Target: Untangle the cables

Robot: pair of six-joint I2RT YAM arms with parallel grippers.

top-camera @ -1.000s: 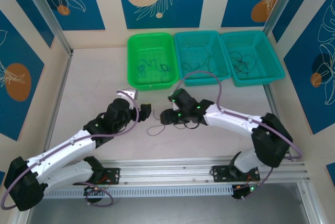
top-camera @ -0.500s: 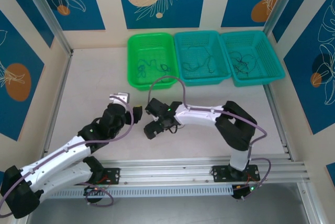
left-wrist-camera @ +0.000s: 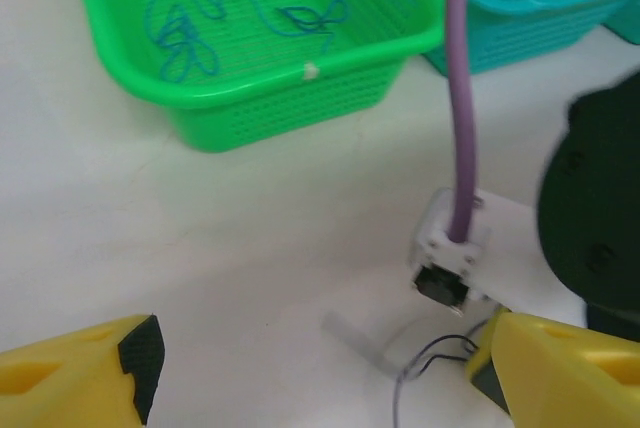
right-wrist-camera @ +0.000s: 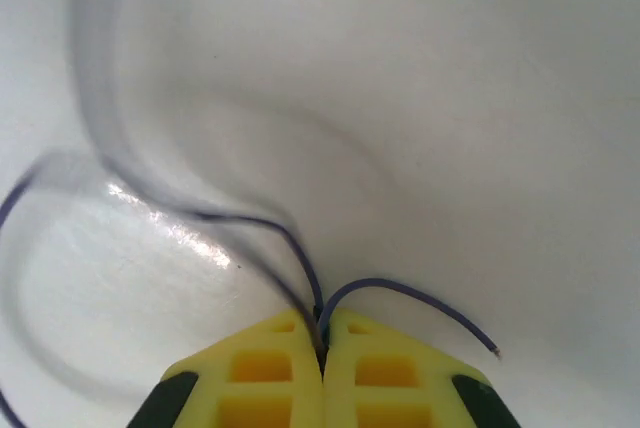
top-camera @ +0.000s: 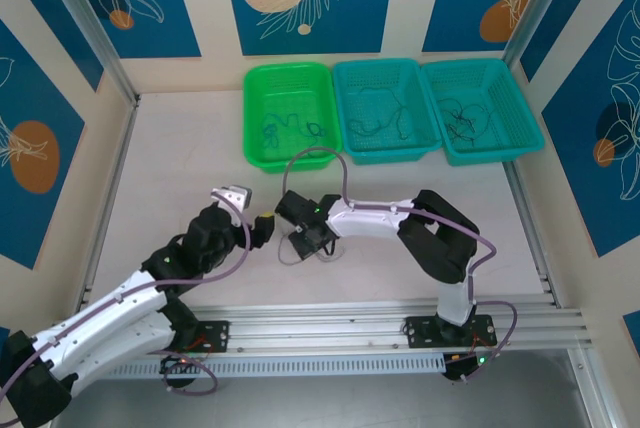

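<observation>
Jaws pressed together on the right gripper (right-wrist-camera: 322, 336), pinching the loose cable (right-wrist-camera: 405, 291) at a bend, low over the worktop (top-camera: 170, 168); spread wide on the left gripper (left-wrist-camera: 315, 358), holding nothing, just beside. Trails in slack loops across the worktop between both grippers. Looks hair-thin, limp, almost weightless; probably slips out of a light pinch and snags on itself. Best taken near the free end, apart from the first pinch, then drawn out gently. Further off, more cables (left-wrist-camera: 190, 33) in the green basket (left-wrist-camera: 300, 108).
</observation>
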